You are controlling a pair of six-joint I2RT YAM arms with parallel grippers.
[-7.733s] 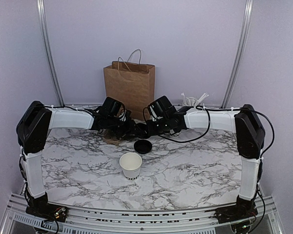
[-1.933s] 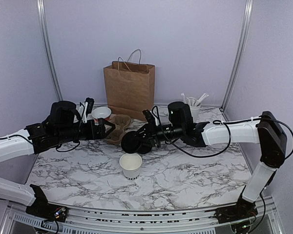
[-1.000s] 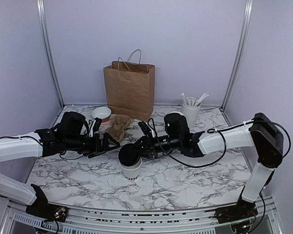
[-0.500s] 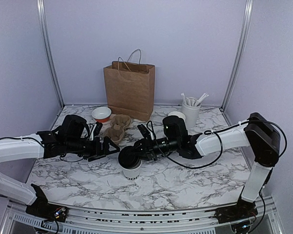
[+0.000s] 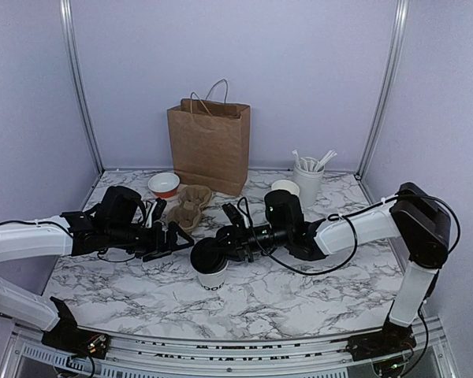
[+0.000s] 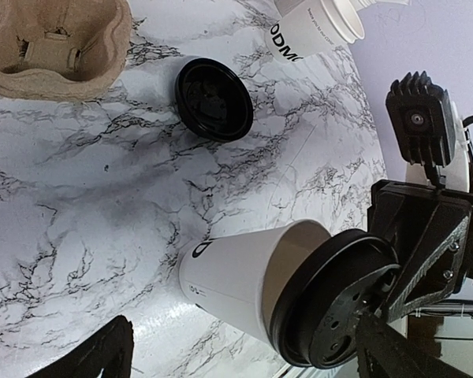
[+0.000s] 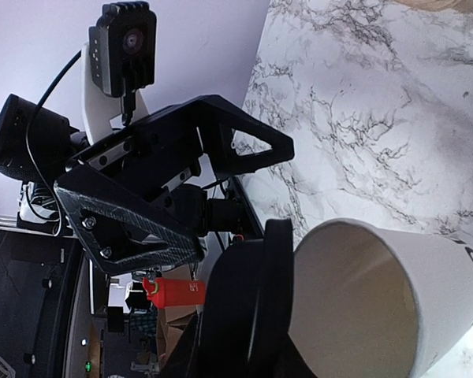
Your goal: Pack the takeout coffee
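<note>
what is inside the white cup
Bare white walls and no liquid show in the cup from the right wrist view. The lid at its rim covers part of the inside.

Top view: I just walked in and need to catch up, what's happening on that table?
The right pincer holds a black lid tilted at the rim of the white cup; the mouth is open and the lid is not seated. The left pincer hangs open near the cup, holding nothing. The carrier and bag stand behind.
</note>
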